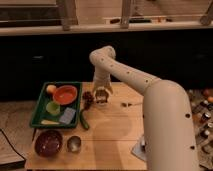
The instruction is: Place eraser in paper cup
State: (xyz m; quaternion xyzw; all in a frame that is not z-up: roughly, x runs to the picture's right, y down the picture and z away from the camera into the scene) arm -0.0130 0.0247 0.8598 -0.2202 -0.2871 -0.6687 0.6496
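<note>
My gripper (102,96) hangs from the white arm and points down at the far middle of the wooden table (115,135), just right of the green tray (37,114). A small whitish shape right under it looks like the paper cup (102,102), with the gripper directly over it or touching it. I cannot make out the eraser; it is hidden or too small to tell.
The tray holds an orange bowl (65,94), a light green cup (53,107), a blue sponge (67,116) and a yellowish ball (50,89). A dark lump (88,97) lies left of the gripper, and a green cucumber (84,120) below it. A dark red bowl (48,142) and a metal bowl (74,143) stand front left. A small dark bit (127,104) lies to the right.
</note>
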